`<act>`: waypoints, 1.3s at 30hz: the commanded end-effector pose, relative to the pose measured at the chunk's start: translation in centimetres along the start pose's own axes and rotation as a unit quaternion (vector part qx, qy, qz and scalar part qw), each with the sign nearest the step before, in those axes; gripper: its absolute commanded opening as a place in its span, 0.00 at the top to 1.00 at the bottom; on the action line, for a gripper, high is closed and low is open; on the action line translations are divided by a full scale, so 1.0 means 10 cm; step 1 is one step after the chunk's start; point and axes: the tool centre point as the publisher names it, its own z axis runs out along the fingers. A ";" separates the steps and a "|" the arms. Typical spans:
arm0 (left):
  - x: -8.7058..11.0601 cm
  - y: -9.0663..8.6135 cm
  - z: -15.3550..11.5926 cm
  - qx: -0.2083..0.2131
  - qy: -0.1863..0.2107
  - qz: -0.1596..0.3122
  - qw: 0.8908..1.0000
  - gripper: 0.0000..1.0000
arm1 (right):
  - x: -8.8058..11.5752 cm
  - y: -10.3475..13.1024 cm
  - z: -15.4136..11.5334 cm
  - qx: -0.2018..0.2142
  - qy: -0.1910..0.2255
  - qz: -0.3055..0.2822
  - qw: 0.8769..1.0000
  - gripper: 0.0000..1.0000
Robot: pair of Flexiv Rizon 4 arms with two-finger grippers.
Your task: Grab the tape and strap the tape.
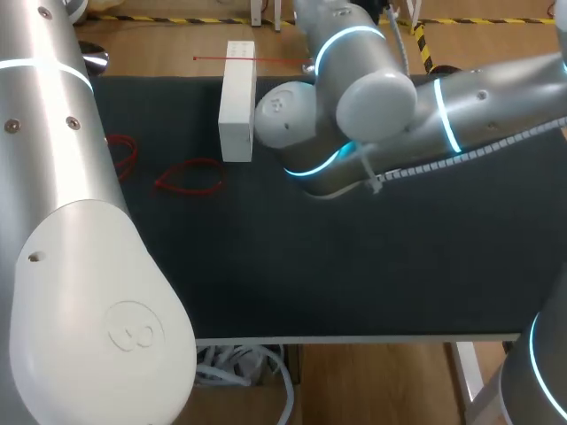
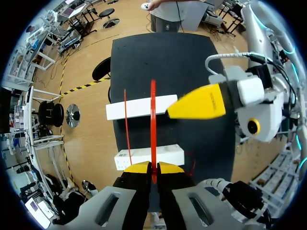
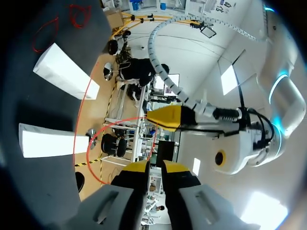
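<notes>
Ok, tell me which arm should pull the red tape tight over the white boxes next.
Left, probably. The left gripper is shut on the red tape, which forms a loop in the air. The right gripper holds nothing.

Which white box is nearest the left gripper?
The near white box, ahead of the left gripper, under the red strap it grips; the far white box lies farther out.

The worktop [image 1: 354, 266] was dark charcoal, the boxes [image 2: 141, 106] plain white and the tape [image 2: 153, 124] bright red. The left pincer [image 2: 153, 167] and right pincer [image 3: 154, 165] had yellow tips.
</notes>
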 end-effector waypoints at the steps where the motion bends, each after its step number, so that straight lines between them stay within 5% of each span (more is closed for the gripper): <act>1: -0.01 -0.02 -0.02 -0.003 0.002 -0.001 1.000 1.00 | -0.01 -0.20 -0.11 -0.019 0.007 -0.003 1.000 0.94; 5: -0.01 -0.02 -0.02 -0.003 0.002 -0.001 1.000 1.00 | 0.04 -0.37 -0.16 -0.014 0.008 -0.009 1.000 0.91; 8: -0.01 -0.02 -0.02 -0.003 0.002 -0.001 1.000 1.00 | 0.05 -0.46 -0.16 -0.032 0.003 -0.006 0.999 0.40; 9: -0.01 -0.02 -0.02 -0.003 0.002 -0.001 1.000 1.00 | 0.05 -0.46 -0.16 -0.032 0.003 -0.006 0.999 0.00; 21: -0.01 -0.02 -0.02 -0.003 0.002 -0.001 1.000 1.00 | 0.05 -0.46 -0.16 -0.032 0.003 -0.006 0.999 0.00; 28: 0.02 0.12 -0.10 0.000 -0.037 -0.023 0.999 1.00 | 0.05 -0.46 -0.16 -0.032 0.003 -0.006 0.999 0.00; 39: 0.62 0.65 0.13 -0.036 -0.043 -0.100 0.993 1.00 | 0.05 -0.46 -0.16 -0.032 0.003 -0.006 0.999 0.00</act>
